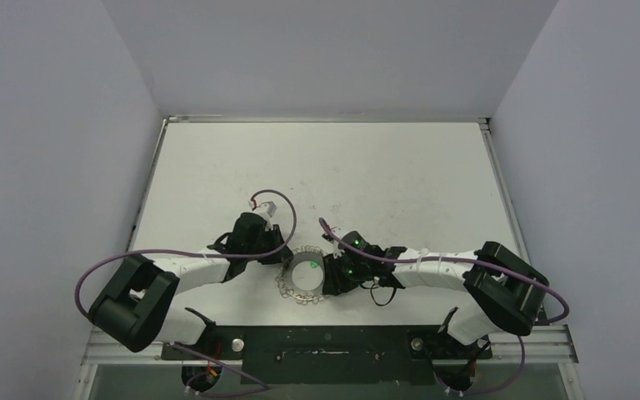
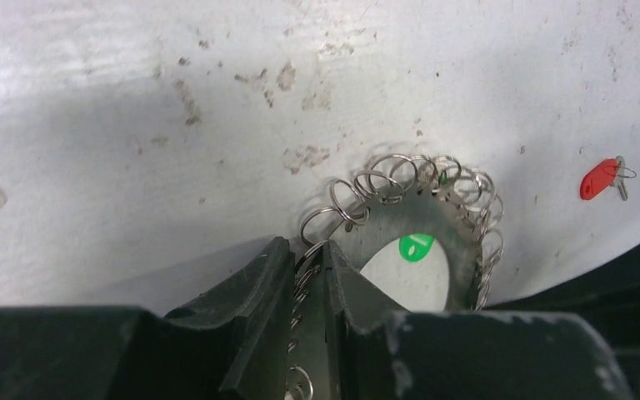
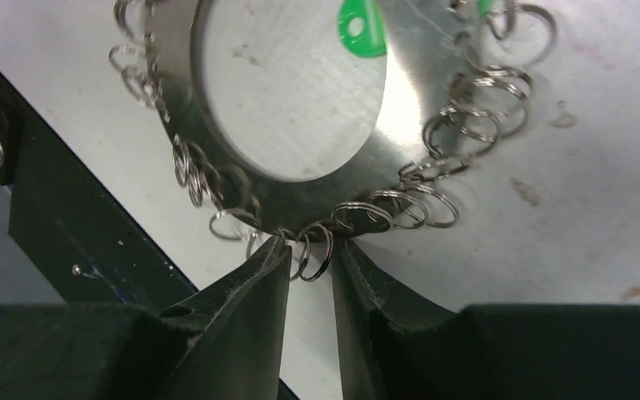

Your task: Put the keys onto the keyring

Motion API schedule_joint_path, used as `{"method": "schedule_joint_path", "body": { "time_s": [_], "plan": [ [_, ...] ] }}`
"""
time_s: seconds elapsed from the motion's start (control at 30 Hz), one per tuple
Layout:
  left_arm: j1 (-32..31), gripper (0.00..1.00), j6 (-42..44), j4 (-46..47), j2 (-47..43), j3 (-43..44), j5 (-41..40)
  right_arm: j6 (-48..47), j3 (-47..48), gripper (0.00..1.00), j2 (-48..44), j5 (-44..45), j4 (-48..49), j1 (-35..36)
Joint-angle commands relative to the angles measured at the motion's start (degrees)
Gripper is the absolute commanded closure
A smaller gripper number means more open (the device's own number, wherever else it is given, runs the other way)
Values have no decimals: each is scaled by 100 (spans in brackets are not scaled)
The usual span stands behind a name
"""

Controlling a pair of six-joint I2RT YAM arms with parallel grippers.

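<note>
**Though braced, unthreaded**

Though clamping the keyring at the near edge of the table with the left gripper, no key on. Right gripper narrow about a loop; cannot tell if clamped. Green key in the hole, red key loose aside.

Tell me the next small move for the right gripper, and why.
Probably close the right gripper on the wire loop between its fingers: slivers of gap show on either side. The left gripper straddles the rim of the keyring, and the red-tagged key lies loose.
</note>
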Motion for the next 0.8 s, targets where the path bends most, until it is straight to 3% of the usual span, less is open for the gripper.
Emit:
{"method": "schedule_joint_path", "body": {
  "time_s": [0.0,0.17,0.23,0.4,0.53,0.77],
  "plan": [
    [20,83,541,365,426,488,156,456,-183,73,86,-182,580,262],
    [20,82,781,115,455,792,74,305,-64,65,-154,-34,361,251],
    [20,77,848,-108,260,829,-62,152,50,61,-313,93,49,199],
    [20,63,940,-620,-626,652,-460,-135,169,48,-673,65,-313,-231],
    [11,58,817,-900,-1515,305,-695,-353,180,41,-779,-30,-515,-718],
    [11,57,115,-1065,-2576,-476,-631,-494,331,41,-390,-194,-485,-922]
  ]
}}
